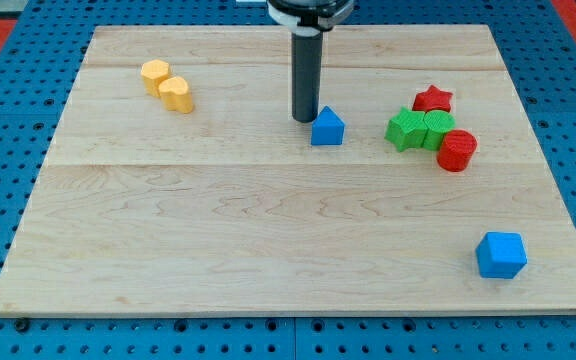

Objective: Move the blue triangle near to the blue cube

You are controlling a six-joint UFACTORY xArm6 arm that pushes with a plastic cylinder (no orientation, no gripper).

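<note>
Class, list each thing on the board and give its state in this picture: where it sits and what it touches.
my tip: down on the board, at the blue triangle's upper left
blue triangle: mid-board, beside the tip
blue cube: alone, lower right
yellow blocks: paired, upper left
green blocks: paired, right
red star: above green
red cylinder: beside green

Lying on wooden board (pixel 268 250): two yellow blocks (pixel 167 85) touching, upper left; red star (pixel 433 98), two green blocks (pixel 420 130), red cylinder (pixel 457 150) clustering right.

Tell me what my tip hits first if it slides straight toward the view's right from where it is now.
My tip sits just left of the blue triangle, so it would likely meet that block first. The green blocks lie farther along; exact depth alignment is hard to judge.
</note>
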